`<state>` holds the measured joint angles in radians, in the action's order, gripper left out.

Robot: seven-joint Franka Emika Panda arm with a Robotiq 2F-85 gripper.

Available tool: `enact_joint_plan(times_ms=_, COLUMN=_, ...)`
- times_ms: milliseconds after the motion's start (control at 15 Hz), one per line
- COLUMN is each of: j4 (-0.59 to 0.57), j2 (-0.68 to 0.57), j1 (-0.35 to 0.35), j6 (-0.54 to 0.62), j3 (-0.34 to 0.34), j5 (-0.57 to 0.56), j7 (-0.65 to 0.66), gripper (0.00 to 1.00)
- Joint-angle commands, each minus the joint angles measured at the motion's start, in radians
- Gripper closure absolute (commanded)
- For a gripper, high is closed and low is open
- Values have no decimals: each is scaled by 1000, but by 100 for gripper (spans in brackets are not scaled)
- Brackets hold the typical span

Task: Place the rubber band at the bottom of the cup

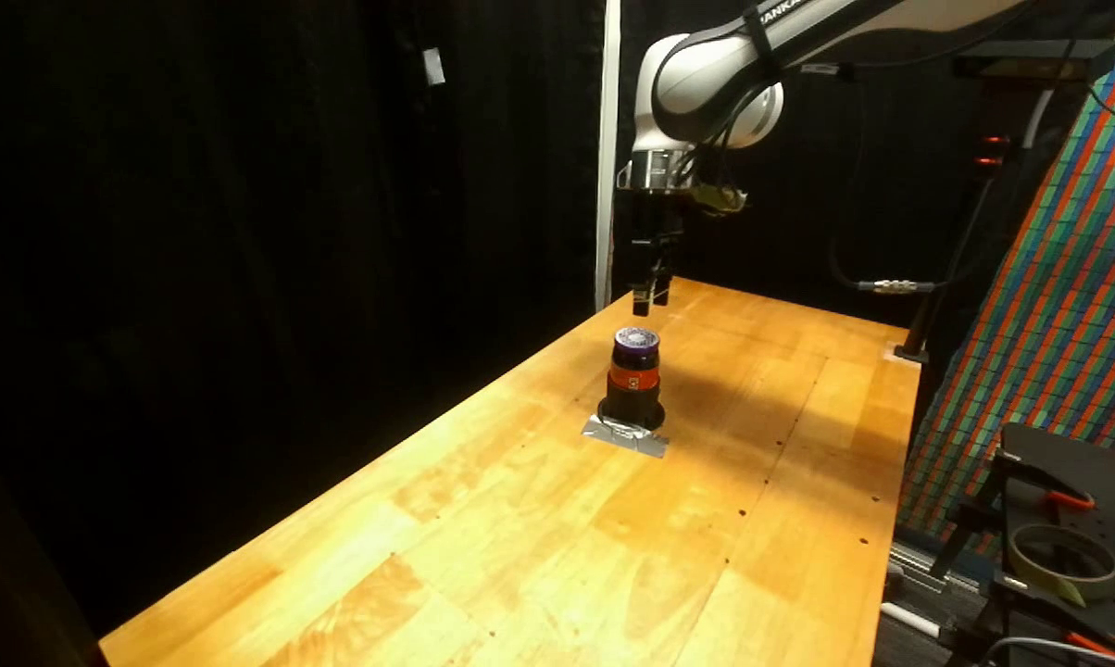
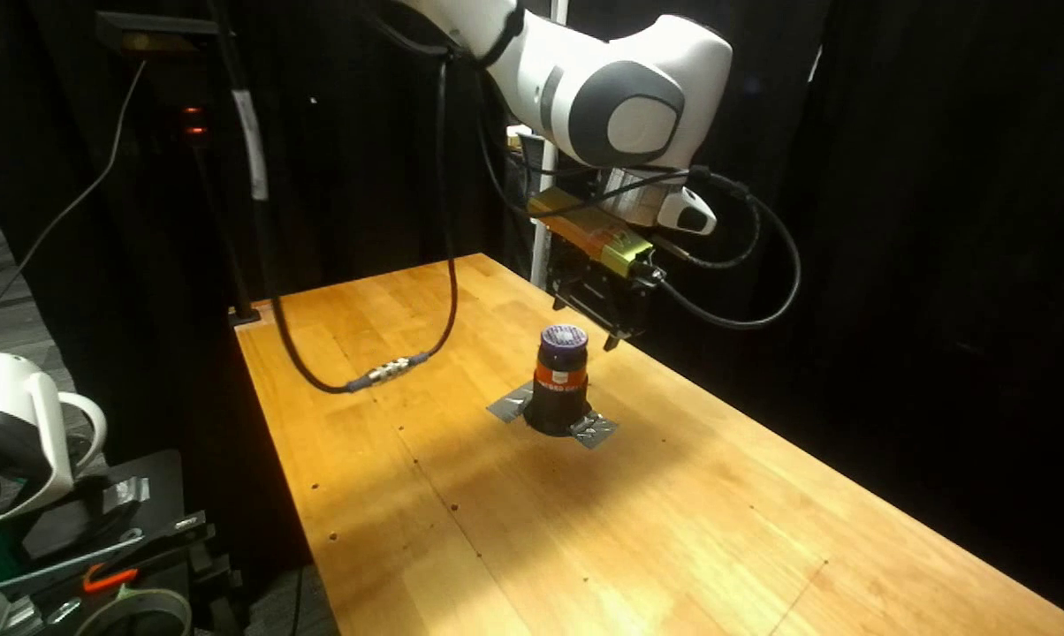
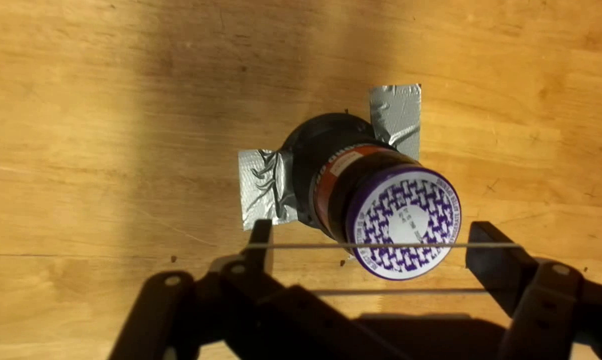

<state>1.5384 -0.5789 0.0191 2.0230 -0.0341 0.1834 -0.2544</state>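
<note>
The cup is a squat jar with an orange-red label, a dark upper part and a purple-and-white lid; it stands upright in a black base in both exterior views (image 1: pixel 633 378) (image 2: pixel 561 380) and in the wrist view (image 3: pixel 326 192). My gripper (image 3: pixel 371 241) is open. The thin tan rubber band (image 3: pixel 306 245) is stretched around both fingers, with two strands crossing the gap. In both exterior views the gripper (image 1: pixel 652 303) (image 2: pixel 586 324) hangs above the lid, fingers pointing down. In the wrist view the lid shows behind the near strand, between the fingertips. The band encircles no part of the cup.
Silver tape strips (image 1: pixel 624 435) (image 2: pixel 595 430) (image 3: pixel 266 187) hold the black base to the wooden table (image 1: pixel 520 556). A cable (image 2: pixel 448 221) hangs from the arm in an exterior view. A black side stand with a tape roll (image 1: pixel 1062 560) is beyond the table's edge.
</note>
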Motion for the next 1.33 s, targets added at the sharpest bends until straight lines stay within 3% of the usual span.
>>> enact_joint_plan(times_ms=0, j4=-247, j2=-167, j1=-3, j6=-96, j3=-36, j5=-18, j7=37, gripper=0)
enact_joint_plan(times_ms=467, j4=-391, j2=-293, j1=32, j6=-206, j3=-33, j5=-87, j7=72, gripper=0)
enact_joint_plan(times_ms=733, j4=-418, j2=-318, j1=49, j6=-270, j3=-32, j5=-126, j7=81, gripper=0)
enact_joint_plan(times_ms=933, j4=-403, j2=-311, j1=63, j6=-325, j3=-26, j5=-167, j7=83, gripper=0)
enact_joint_plan(times_ms=1267, j4=-232, j2=-206, j1=65, j6=-294, j3=-19, j5=-223, j7=74, gripper=0)
